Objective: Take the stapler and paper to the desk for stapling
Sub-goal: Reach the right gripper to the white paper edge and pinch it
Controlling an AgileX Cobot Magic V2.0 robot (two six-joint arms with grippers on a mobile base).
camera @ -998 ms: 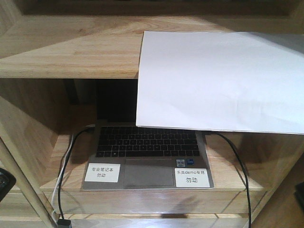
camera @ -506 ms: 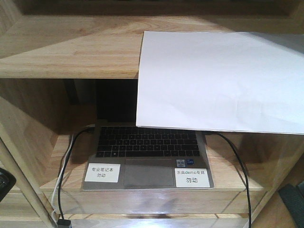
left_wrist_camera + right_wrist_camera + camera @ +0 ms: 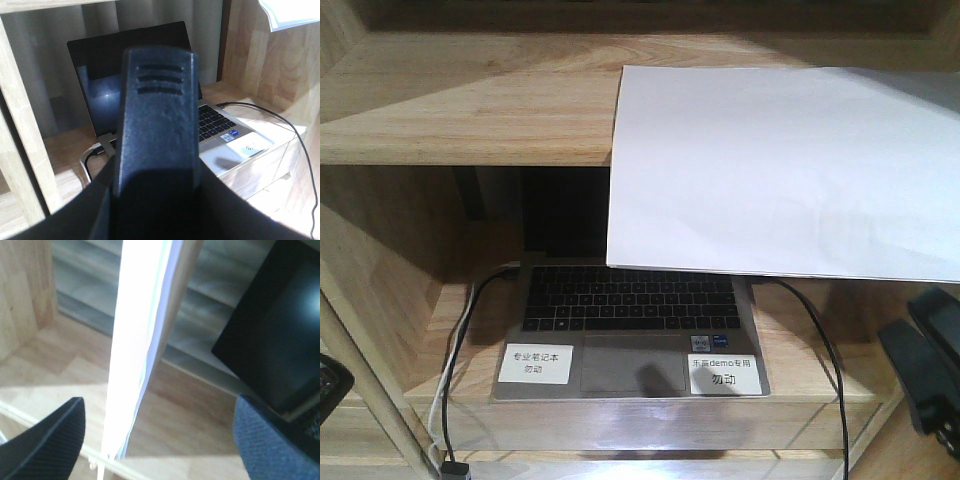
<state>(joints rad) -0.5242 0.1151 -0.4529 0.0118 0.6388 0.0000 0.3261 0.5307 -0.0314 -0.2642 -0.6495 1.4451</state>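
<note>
A light-wood shelf unit (image 3: 470,110) filled the front view. The paper (image 3: 780,170), a thin white stack, lay on the upper shelf at 1 o'clock, its near edge overhanging the shelf front and shading the compartment below. In that lower compartment, at 6 o'clock, an open laptop (image 3: 630,320) sat with two white labels (image 3: 536,362) on its palm rest and a black cable (image 3: 820,340) trailing off at 4 o'clock.

The right gripper (image 3: 920,330) showed at 4 o'clock, below the paper's overhang and not touching it. In its wrist view its dark fingers (image 3: 50,445) stood wide apart at 7 and 5 o'clock, holding nothing, with the paper's edge running down between them.

The left gripper (image 3: 155,125) blocked the middle of its own view as one dark mass facing the laptop. Its jaws were closed.
</note>
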